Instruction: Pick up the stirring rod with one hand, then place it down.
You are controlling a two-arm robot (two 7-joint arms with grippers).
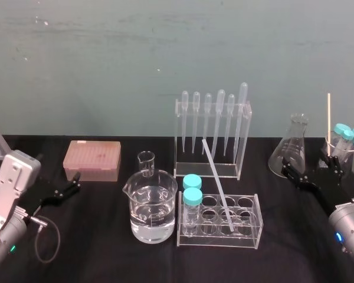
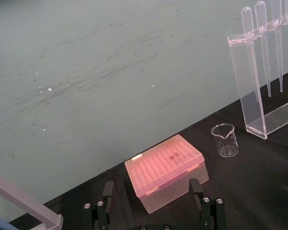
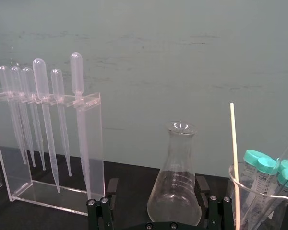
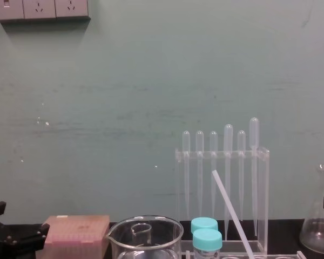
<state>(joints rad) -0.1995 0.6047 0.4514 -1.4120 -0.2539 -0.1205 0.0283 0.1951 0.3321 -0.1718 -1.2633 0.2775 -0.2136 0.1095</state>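
The stirring rod [image 1: 218,184] is a thin translucent-white rod. It leans with its lower end in a hole of the clear test tube rack [image 1: 248,233] and its upper end toward the pipette rack [image 1: 212,135]; the chest view shows the stirring rod [image 4: 232,213] slanting the same way. My right gripper [image 1: 310,168] hovers open at the right, just before the conical flask [image 1: 292,147], well apart from the rod. In the right wrist view its fingers [image 3: 201,184] stand wide with the conical flask showing between them. My left gripper [image 1: 65,188] rests open at the far left, near the pink tip box [image 1: 92,159].
A large beaker of water [image 1: 152,206] stands left of the test tube rack, which holds two teal-capped tubes [image 1: 192,188]. A small beaker [image 1: 146,162] sits behind it. At the far right a beaker [image 1: 342,144] holds capped tubes and a wooden stick [image 1: 328,118].
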